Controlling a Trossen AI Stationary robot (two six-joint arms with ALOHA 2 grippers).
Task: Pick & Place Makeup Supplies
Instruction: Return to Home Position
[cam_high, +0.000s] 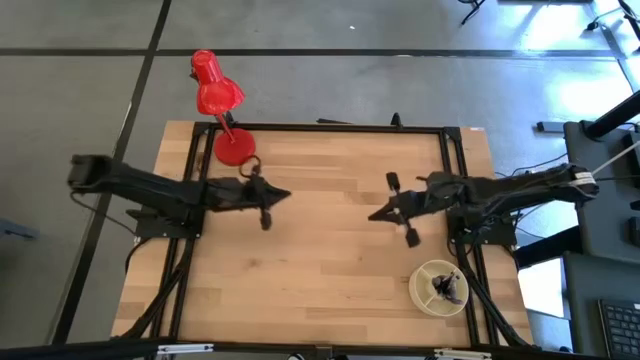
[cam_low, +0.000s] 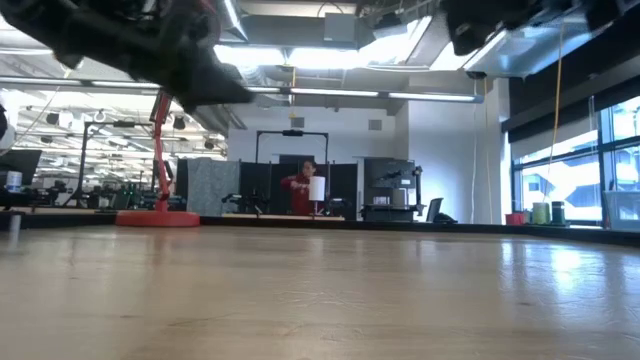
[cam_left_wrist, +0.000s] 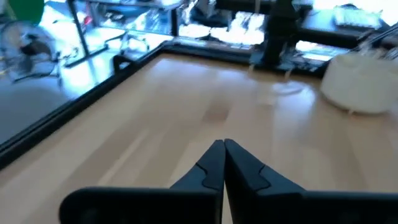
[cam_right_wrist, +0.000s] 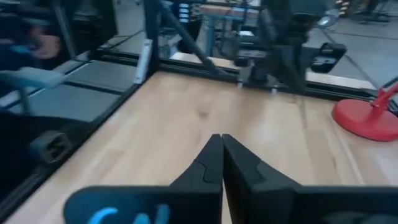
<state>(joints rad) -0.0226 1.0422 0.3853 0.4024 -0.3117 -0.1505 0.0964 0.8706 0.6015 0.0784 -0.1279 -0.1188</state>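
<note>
Both arms hang over the middle of the table (cam_high: 330, 290), tips facing each other across a bare stretch of wood. The left gripper (cam_high: 288, 194) has its jaws pressed together on nothing, and the left wrist view shows its two fingers (cam_left_wrist: 208, 171) meeting at a point. It's the same with the right gripper (cam_high: 372, 215): jaws together, empty. This reads as the trip home, and doing it well is simple. Lift and fold each arm back toward its own side, jaws together, no dipping toward the wood. I'd say the right arm has the one real hazard. The organizer (cam_high: 438, 288) sits at the lower right of the high view, just beside that arm's base, so the elbow should pull back without sweeping across its rim. The left arm should steer wide of the red lamp (cam_high: 215, 95) at the table's far left corner. And the brushes (cam_high: 447, 287)? They're a small dark cluster inside the round, cream organizer, slim sticks leaning together, too small to count. I can see none loose on the table, so the placing looks finished.
</note>
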